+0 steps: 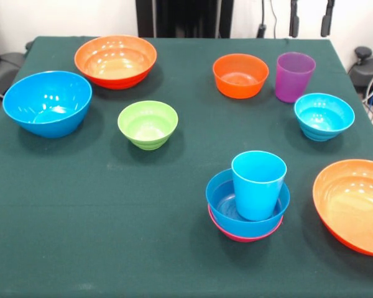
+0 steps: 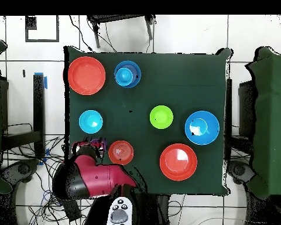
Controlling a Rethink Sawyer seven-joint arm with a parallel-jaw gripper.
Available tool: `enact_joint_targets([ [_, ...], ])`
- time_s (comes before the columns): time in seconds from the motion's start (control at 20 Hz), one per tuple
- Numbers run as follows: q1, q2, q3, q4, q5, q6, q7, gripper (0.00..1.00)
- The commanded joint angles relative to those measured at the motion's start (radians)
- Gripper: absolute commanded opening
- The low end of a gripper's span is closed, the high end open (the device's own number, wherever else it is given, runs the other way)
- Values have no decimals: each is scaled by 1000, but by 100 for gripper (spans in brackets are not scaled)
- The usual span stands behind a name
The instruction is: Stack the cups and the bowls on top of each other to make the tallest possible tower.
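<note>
Tower of glossy plastic sits near the green counter's front right: pink bowl mostly hidden under a blue bowl, light blue tumbler upright inside, mouth up. Red arm's end effector is open and empty.

Wide bare cloth on my table along the front-left, free to pass. Open lane runs up the middle between green bowl and the tower. Right side crowded: purple cup, small orange bowl and cyan bowl sit close, big orange bowl near the tower.
</note>
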Motion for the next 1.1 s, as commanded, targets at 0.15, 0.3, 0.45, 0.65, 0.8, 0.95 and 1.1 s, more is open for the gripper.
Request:
enact_joint_targets([
  [0.15,53,93,55,7,-43,47,96,100],
  [0.3,65,122,48,-12,-36,30,101,100],
  [0.45,61,115,51,-15,-15,-8,135,100],
  [0.65,69,-17,-20,-125,28,213,72,100],
  [0.8,24,-59,-12,-194,23,320,33,100],
  [0.95,-45,-82,36,-229,16,374,12,100],
  [1.1,-87,-85,67,-247,3,376,8,100],
])
